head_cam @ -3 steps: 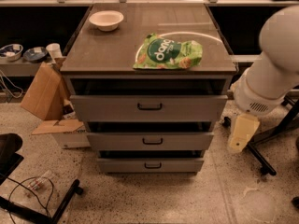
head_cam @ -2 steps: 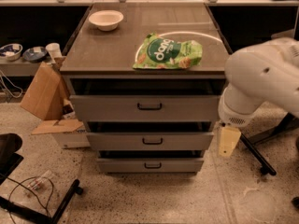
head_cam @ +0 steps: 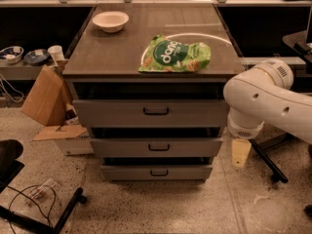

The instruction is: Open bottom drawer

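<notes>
A grey cabinet stands in the middle with three drawer fronts, all partly open. The bottom drawer (head_cam: 157,172) is the narrowest and lowest, just above the floor, with a small black bar handle (head_cam: 159,172). The mid-sized front (head_cam: 156,147) and the widest front (head_cam: 151,112) sit above it. My white arm (head_cam: 263,99) reaches in from the right. My gripper (head_cam: 241,152), a cream-coloured piece, hangs down beside the cabinet's right edge, at the height of the middle drawer and apart from the bottom drawer's handle.
On the cabinet top (head_cam: 107,52) lie a green snack bag (head_cam: 176,55) and a white bowl (head_cam: 110,21). A cardboard box (head_cam: 45,95) leans at the left. A black chair base (head_cam: 48,218) and cables lie on the floor at lower left. A black leg (head_cam: 265,162) is behind my gripper.
My arm has swung left and forward, toward the cabinet's right side. The gripper now hangs closer to the drawers. The drawers have not moved.
</notes>
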Controlling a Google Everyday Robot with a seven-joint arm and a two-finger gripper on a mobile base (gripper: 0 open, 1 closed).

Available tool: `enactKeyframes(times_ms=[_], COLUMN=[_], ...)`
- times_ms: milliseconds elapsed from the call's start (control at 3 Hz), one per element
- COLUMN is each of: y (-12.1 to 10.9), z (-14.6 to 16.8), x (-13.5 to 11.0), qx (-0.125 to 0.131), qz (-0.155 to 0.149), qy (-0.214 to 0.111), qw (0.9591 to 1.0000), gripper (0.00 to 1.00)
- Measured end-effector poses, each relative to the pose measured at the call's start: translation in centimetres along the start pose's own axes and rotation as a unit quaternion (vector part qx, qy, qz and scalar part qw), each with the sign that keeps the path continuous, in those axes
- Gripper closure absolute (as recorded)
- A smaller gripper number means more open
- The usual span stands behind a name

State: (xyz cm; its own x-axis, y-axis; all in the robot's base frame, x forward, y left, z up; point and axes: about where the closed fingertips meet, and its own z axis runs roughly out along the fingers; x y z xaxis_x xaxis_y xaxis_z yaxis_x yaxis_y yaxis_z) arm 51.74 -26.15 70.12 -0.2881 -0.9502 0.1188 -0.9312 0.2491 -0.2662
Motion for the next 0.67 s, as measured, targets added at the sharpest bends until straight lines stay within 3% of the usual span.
enactKeyframes(times_ms=[333, 667], y=[0.1, 2.0], z=[-0.1, 3.1], x=[-0.1, -1.4], qx=[-0.002, -0.031], qz=[0.001, -0.008], qy=[-0.003, -0.001], qw=[1.0, 0.9995], gripper=[0.0, 0.0])
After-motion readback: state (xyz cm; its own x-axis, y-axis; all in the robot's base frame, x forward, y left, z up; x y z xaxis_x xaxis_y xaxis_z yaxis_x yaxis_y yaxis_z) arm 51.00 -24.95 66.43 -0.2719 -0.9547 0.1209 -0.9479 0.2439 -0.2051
